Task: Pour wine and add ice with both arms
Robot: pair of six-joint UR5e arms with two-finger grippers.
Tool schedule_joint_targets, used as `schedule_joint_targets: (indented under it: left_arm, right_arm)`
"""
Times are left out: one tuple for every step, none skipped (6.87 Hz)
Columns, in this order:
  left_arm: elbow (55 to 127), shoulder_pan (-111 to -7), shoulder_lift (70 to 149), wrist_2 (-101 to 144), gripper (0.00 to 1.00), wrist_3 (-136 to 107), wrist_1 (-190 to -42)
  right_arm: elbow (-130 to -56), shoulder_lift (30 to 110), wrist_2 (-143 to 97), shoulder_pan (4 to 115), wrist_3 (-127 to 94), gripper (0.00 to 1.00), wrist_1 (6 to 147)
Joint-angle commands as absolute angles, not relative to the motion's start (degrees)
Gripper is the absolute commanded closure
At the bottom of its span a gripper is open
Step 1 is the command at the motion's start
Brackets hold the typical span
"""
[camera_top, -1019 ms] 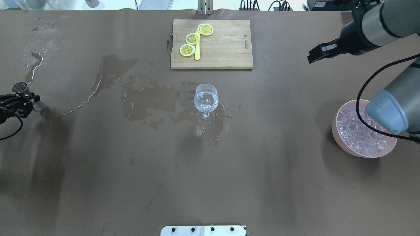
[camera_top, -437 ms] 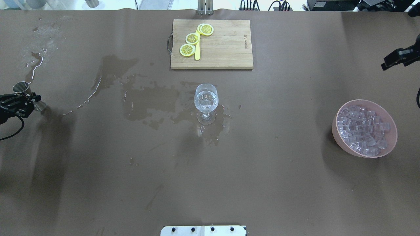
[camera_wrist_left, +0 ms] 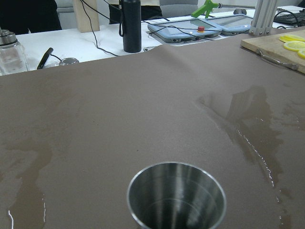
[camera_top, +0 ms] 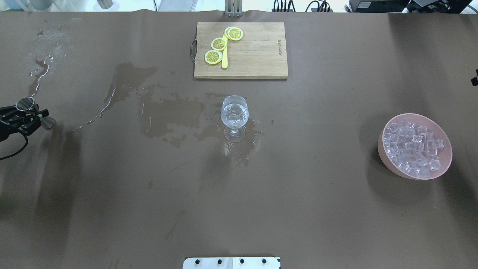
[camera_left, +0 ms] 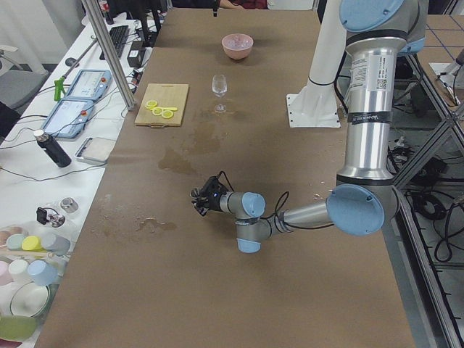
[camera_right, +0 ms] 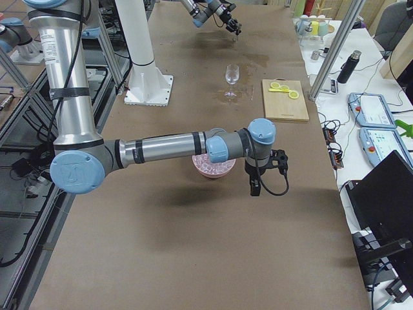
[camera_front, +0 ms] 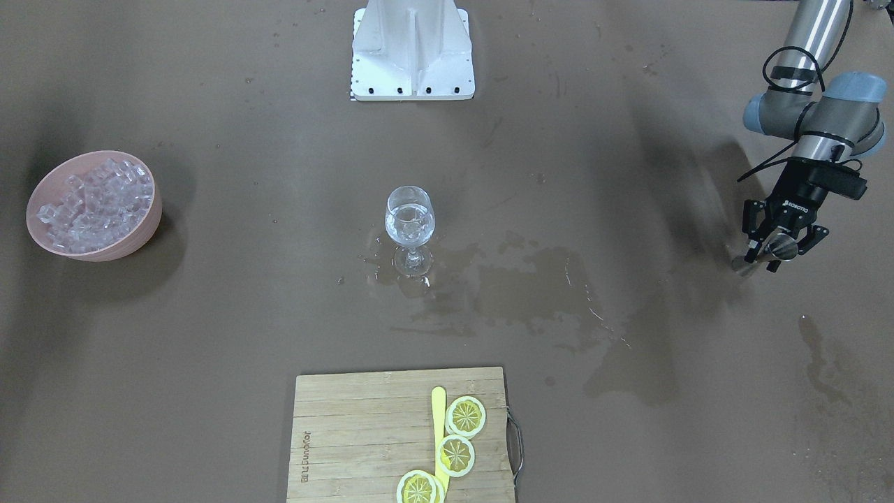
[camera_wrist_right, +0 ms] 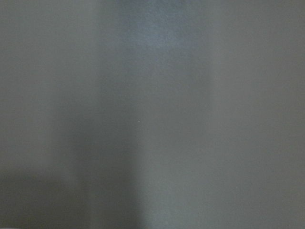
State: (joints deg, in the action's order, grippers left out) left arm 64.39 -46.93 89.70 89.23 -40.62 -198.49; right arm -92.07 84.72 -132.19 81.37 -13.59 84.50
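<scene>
Looking down, you see the left gripper (camera_front: 768,253) opening around the steel jigger (camera_front: 780,246), while you cannot tell how wide the right gripper (camera_right: 254,188) stands.

At your right, the left gripper (camera_front: 775,250) is releasing a jigger (camera_front: 782,246) from its jaws. The glass (camera_front: 410,223) is standing mid-worktop (camera_front: 628,433) among wet patches (camera_front: 531,286), holding clear liquid. The bowl (camera_front: 143,227) of ice (camera_front: 94,199) is sitting far left.

right gripper (camera_top: 474,80) cut by edge; its wrist view blurred
</scene>
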Motion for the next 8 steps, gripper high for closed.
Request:
schedule_joint_targets:
  left_arm:
    - [64.34,-46.93,90.0,89.21,0.03,-40.61,-198.46]
    - [64.34,-46.93,89.91,89.64,0.02,-40.69,-198.46]
    - [64.6,-46.93,89.13,90.0,0.02,-40.78,-198.54]
    - [65.12,-47.02,88.16,92.7,0.02,-40.87,-198.63]
    - [65.47,-47.02,86.15,94.64,0.02,-41.22,-198.63]
    - [67.22,-47.2,83.61,96.83,0.02,-41.57,-198.63]
    - [70.8,-48.07,80.19,99.81,0.02,-42.44,-197.94]
    - [74.76,-52.95,78.76,108.54,0.02,-44.89,-192.36]
  right_arm:
    - [-91.76,86.66,-134.72,83.23,-13.1,0.0,84.9]
    - [-91.76,87.97,-135.26,83.23,-13.1,0.0,84.47]
    - [-91.93,88.33,-135.26,83.23,-13.1,0.0,84.46]
    - [-92.11,88.33,-135.18,83.32,-13.1,0.0,84.46]
    - [-92.11,88.33,-134.91,83.32,-13.1,0.0,84.29]
    - [-92.11,88.24,-135.09,83.23,-13.1,0.0,84.29]
    - [-92.2,87.98,-135.09,83.23,-13.36,0.0,84.2]
    - [-92.2,87.89,-135.09,83.23,-13.27,0.0,84.29]
